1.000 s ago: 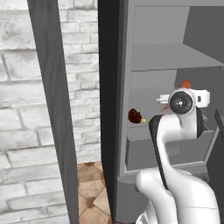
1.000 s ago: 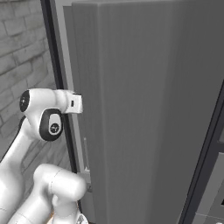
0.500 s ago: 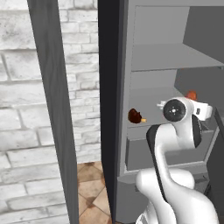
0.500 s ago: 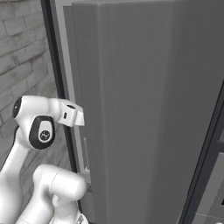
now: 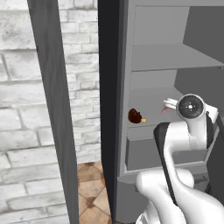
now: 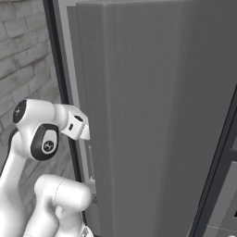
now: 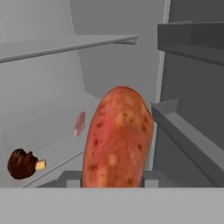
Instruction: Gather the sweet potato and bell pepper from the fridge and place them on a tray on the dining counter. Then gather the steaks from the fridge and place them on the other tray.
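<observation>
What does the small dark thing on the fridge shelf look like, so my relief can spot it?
Look inside the open grey fridge, on the middle shelf near its left front edge. There lies a dark brown lump with a pale orange stub on one end, far darker and smaller than the sweet potato.

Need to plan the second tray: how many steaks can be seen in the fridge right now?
1. A pinkish steak lies on the fridge shelf, behind the dark brown bone-in piece and left of the held sweet potato. Others may be hidden.
</observation>
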